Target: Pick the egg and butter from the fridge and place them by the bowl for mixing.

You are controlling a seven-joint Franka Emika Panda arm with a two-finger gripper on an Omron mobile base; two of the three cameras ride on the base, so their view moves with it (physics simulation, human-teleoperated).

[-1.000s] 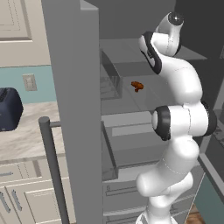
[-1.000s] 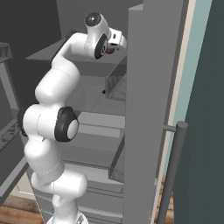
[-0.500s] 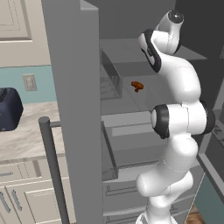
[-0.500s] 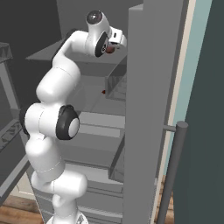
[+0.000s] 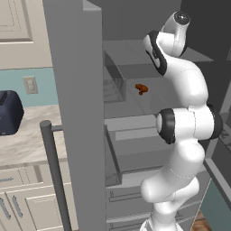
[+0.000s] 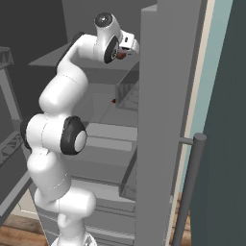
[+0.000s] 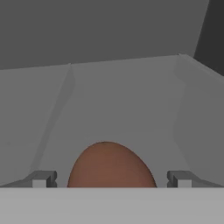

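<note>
Egg (image 7: 111,166) sits on a grey fridge shelf (image 7: 131,109), right between the two finger tips of the claw (image 7: 111,179). Claw is spread wide, nothing pinched yet, a gap visible on each side of the egg.

Handling guess: light, rigid, smooth shell, brittle. Round, so it may roll or squirt out if squeezed off-centre. Best hold looks like across the widest part, fingers level with its middle, gentle close.

From the right base view the egg (image 6: 121,54) shows as a reddish spot at the wrist, high up inside the open fridge (image 6: 168,96).

One shelf lower: a clear bin (image 5: 115,83), contents too hard to make out. Beside it, an orange-brown lumpy item (image 5: 141,88) lying loose on the shelf, not the egg. Drawers below, contents can't tell.

Butter and bowl: can't place them. Dark blue appliance (image 5: 9,113) sits on the surface left of the fridge door.
</note>
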